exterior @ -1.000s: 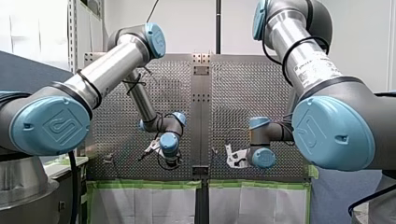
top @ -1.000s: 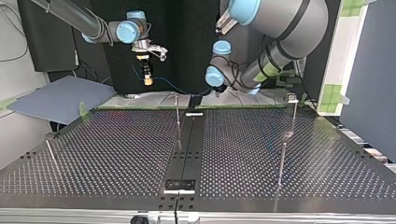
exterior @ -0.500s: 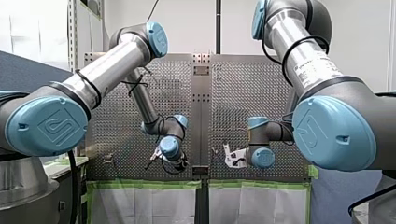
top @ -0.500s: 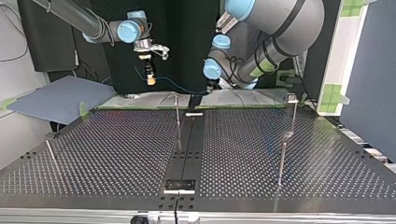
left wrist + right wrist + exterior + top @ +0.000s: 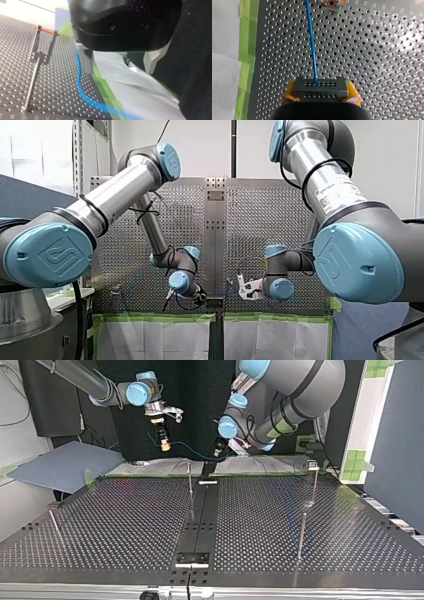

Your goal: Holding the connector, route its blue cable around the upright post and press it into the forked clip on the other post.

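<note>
**Connector and Cable Position**

The connector is clamped between the yellow pads of my right end effector, above the perforated worktop. The blue cable leaves the connector's face and runs straight ahead over the holes. In the top view the cable sags in a shallow curve across to my left end effector, above the worktop's edge nearest the arms. My left end effector's fingers stand apart, and the cable passes just beside one finger. A forked clip tops a thin post on the worktop, near the cable but apart from it.
</note>
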Available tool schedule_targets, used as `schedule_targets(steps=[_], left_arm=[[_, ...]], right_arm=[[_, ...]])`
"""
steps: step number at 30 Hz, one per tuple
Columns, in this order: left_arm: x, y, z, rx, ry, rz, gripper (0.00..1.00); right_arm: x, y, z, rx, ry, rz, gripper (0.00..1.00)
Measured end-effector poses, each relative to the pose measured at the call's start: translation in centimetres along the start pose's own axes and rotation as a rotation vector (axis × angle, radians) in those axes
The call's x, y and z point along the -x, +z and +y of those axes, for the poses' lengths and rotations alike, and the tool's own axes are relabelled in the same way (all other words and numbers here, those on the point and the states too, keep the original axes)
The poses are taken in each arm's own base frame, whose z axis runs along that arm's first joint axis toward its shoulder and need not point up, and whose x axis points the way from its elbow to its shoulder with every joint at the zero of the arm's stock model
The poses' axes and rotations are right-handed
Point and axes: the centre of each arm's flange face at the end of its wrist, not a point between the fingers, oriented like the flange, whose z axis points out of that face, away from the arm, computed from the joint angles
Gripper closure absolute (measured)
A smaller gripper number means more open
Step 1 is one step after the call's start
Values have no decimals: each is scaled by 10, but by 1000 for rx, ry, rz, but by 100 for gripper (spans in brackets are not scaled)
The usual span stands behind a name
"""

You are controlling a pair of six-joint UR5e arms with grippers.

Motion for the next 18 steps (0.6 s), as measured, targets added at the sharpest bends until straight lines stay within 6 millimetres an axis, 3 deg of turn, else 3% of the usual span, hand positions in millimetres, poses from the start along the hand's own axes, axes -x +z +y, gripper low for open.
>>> schedule_targets(steps=[18], left_arm=[[8,6,-7,16,-160,-134,0]], right_arm=[[-10,2,-9,-94,-3,28,100]])
